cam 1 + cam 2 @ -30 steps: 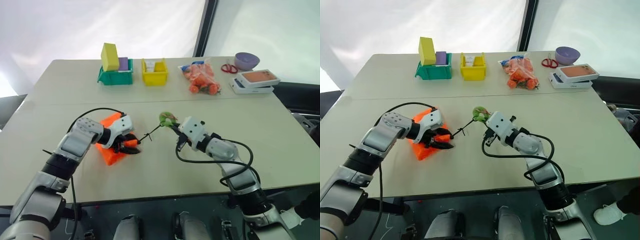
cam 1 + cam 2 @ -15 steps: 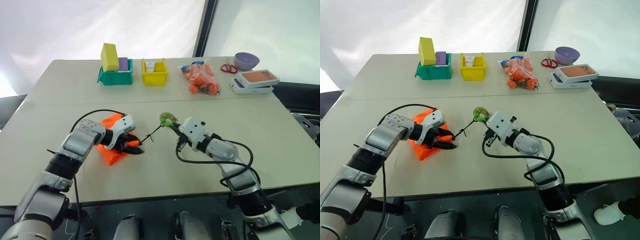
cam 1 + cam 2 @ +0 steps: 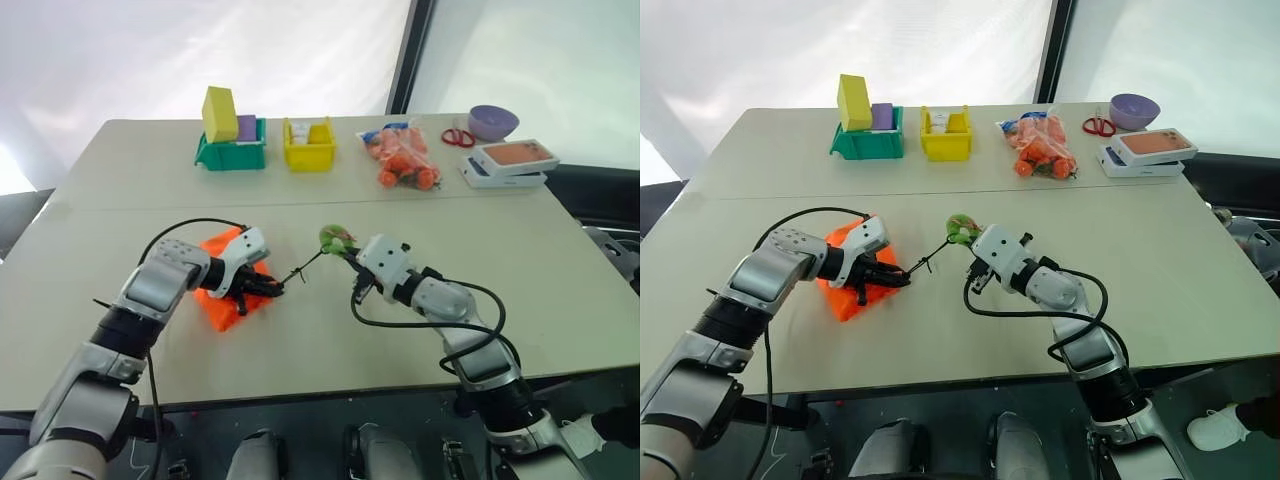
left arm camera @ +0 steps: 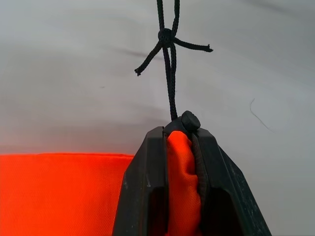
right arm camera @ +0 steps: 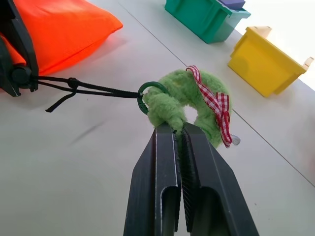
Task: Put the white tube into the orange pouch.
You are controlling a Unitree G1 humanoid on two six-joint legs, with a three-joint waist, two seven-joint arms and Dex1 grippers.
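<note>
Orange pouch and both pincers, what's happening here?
The left pincer is shut on the mouth of the orange pouch, pinching fabric and cord at the toggle. The right pincer is shut on the green fluffy tag at the other end of the black cord, which runs nearly straight between them over the table. No white tube can be made out.

Left claw (image 4: 182,147) and right claw (image 5: 179,135) both clamped, arms angled inward.
</note>
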